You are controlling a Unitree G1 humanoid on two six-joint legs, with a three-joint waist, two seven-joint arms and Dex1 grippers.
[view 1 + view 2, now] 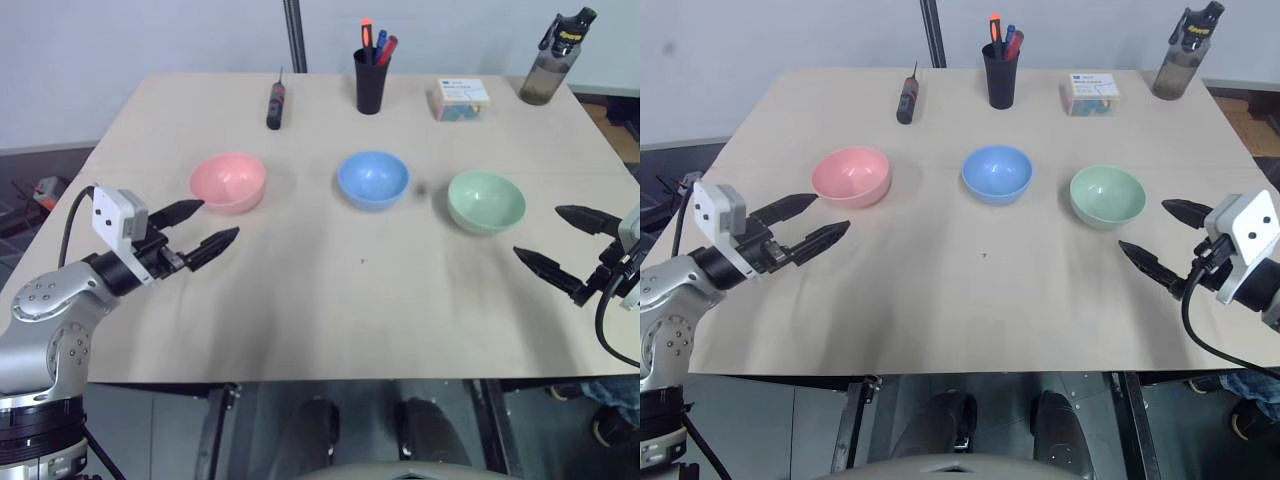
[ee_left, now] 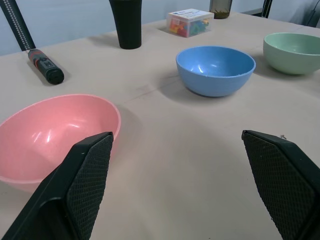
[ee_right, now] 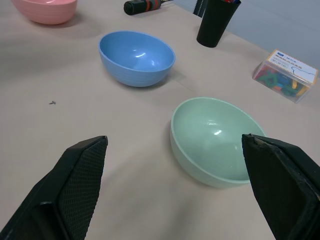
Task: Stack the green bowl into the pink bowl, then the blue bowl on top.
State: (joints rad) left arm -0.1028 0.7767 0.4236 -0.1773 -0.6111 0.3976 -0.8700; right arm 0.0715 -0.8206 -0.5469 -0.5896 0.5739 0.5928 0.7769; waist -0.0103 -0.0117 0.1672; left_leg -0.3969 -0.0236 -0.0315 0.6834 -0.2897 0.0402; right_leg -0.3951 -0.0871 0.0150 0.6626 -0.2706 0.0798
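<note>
No stacking has begun — the three bowls sit apart in a row across the middle of the bench (image 1: 330, 320), all upright. The pink bowl (image 1: 228, 181) is toward the robot's left, the blue bowl (image 1: 373, 179) in the middle, and the green bowl (image 1: 486, 201) toward the right.

The right hand (image 1: 1163, 240) hovers with its fingers spread wide and nothing between them, just beside the green bowl on the near side. The left hand (image 1: 204, 229) is likewise wide open and empty, near the pink bowl's front edge.

The step in hand looks to be the first one: reaching for the green bowl. The next move likely calls for the right hand to close one finger inside the rim and one outside, lift the bowl clear, carry it over the blue bowl and lower it squarely into the pink one.

All three bowls are empty. At the far edge a black cup (image 1: 369, 80) holds pens, a small clear box (image 1: 460, 99) holds coloured bits, and a bottle (image 1: 554, 60) stands at the corner — its contents cannot be made out. A screwdriver (image 1: 274, 103) lies loose nearby.
</note>
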